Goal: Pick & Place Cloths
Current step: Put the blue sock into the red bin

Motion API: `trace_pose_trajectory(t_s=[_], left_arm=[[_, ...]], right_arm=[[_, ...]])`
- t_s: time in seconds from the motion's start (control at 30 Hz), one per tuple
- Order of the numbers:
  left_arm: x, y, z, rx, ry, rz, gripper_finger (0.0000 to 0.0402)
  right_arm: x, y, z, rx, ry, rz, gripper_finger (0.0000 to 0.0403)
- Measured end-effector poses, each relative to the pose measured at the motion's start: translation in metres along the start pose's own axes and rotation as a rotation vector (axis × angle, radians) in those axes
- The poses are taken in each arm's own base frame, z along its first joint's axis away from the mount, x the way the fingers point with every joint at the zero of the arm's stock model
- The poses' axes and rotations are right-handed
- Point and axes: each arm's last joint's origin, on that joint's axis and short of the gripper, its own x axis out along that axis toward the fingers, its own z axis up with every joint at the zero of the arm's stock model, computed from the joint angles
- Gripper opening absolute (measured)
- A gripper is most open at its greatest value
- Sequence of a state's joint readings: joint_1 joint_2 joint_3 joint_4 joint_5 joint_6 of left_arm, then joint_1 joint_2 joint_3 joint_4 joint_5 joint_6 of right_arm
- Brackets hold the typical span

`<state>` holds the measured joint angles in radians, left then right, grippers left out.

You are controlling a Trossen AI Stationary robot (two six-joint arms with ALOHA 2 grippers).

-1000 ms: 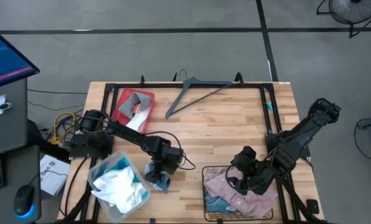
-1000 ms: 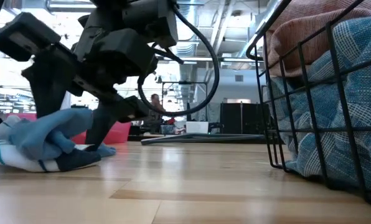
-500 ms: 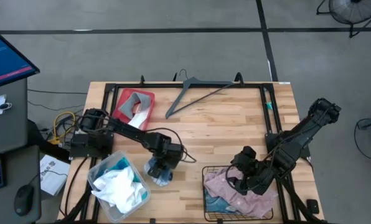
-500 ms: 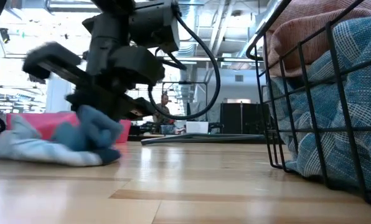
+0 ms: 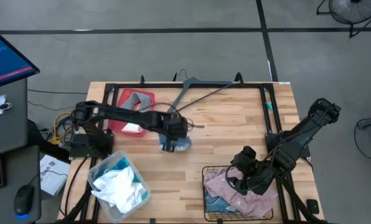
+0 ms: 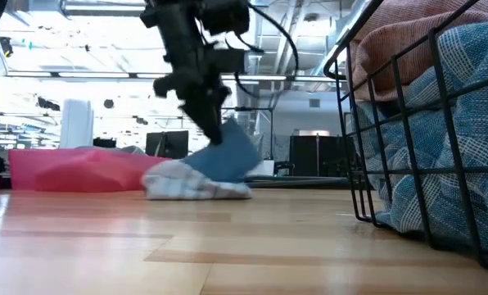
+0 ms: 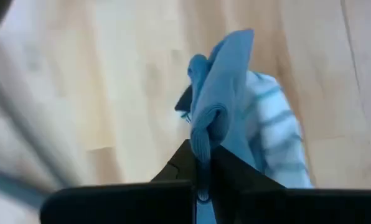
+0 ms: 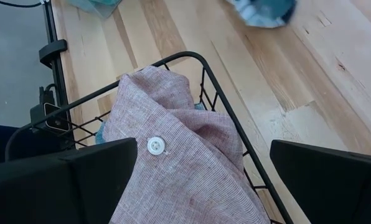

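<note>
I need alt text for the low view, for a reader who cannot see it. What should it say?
From table height, the left hand reaches down and holds a blue cloth whose pale striped end trails on the wooden table. A red tray lies behind it, and a black wire basket stuffed with pink and blue fabric fills the right edge.

readable text: none | monitor screen (image 5: 5, 59): lines too small to read

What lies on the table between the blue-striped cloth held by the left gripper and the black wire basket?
Only bare wooden table separates the blue-striped cloth from the wire basket, per the high view.
</note>
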<state>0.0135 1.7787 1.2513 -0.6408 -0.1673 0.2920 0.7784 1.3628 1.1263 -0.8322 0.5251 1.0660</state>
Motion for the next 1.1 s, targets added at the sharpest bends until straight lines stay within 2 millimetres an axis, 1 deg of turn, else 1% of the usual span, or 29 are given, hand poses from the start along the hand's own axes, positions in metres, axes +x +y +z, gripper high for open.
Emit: trace_pose_trajectory(t_s=[0.1, 0.23, 0.33, 0.37, 0.47, 0.57, 0.63, 0.7, 0.77, 0.87, 1.0, 1.1], left_arm=[[-0.022, 0.014, -0.003, -0.042, -0.056, 0.031, 0.0001], [-0.058, 0.028, -0.008, -0.086, -0.140, 0.098, 0.0001], [-0.095, 0.035, -0.015, -0.120, -0.208, 0.221, 0.0001], [-0.110, 0.037, -0.019, -0.136, -0.237, 0.278, 0.0001], [-0.153, 0.044, -0.035, -0.166, -0.295, 0.450, 0.0001], [-0.193, 0.052, -0.057, -0.216, -0.350, 0.588, 0.0001], [-0.215, 0.058, -0.074, -0.272, -0.385, 0.657, 0.0001], [-0.233, 0.063, -0.092, -0.325, -0.409, 0.710, 0.0001], [-0.248, 0.068, -0.109, -0.379, -0.418, 0.761, 0.0001], [-0.260, 0.074, -0.132, -0.437, -0.381, 0.838, 0.0001], [-0.257, 0.079, -0.157, -0.497, -0.279, 0.899, 0.0001], [-0.245, 0.080, -0.170, -0.551, -0.236, 0.881, 0.0001]], right_arm=[[0.000, 0.000, 0.000, 0.000, 0.000, 0.001, 0.0363], [0.000, 0.000, 0.000, -0.001, 0.000, -0.001, 0.0363], [0.000, 0.000, 0.000, -0.003, 0.001, -0.002, 0.0363], [0.000, 0.000, 0.000, -0.005, 0.001, -0.003, 0.0363], [0.000, 0.000, 0.000, -0.005, 0.002, -0.004, 0.0363], [0.000, -0.001, 0.000, -0.016, 0.000, -0.005, 0.0363], [0.000, -0.001, 0.001, -0.019, -0.005, -0.009, 0.0363], [0.000, -0.001, 0.001, -0.019, -0.020, -0.016, 0.0363], [0.000, -0.001, 0.001, -0.016, -0.024, -0.014, 0.0363], [0.000, -0.001, 0.001, -0.016, -0.024, -0.013, 0.0363], [0.000, 0.000, 0.001, -0.010, -0.025, -0.011, 0.0363], [0.000, 0.000, 0.001, -0.006, -0.025, -0.011, 0.0363]])
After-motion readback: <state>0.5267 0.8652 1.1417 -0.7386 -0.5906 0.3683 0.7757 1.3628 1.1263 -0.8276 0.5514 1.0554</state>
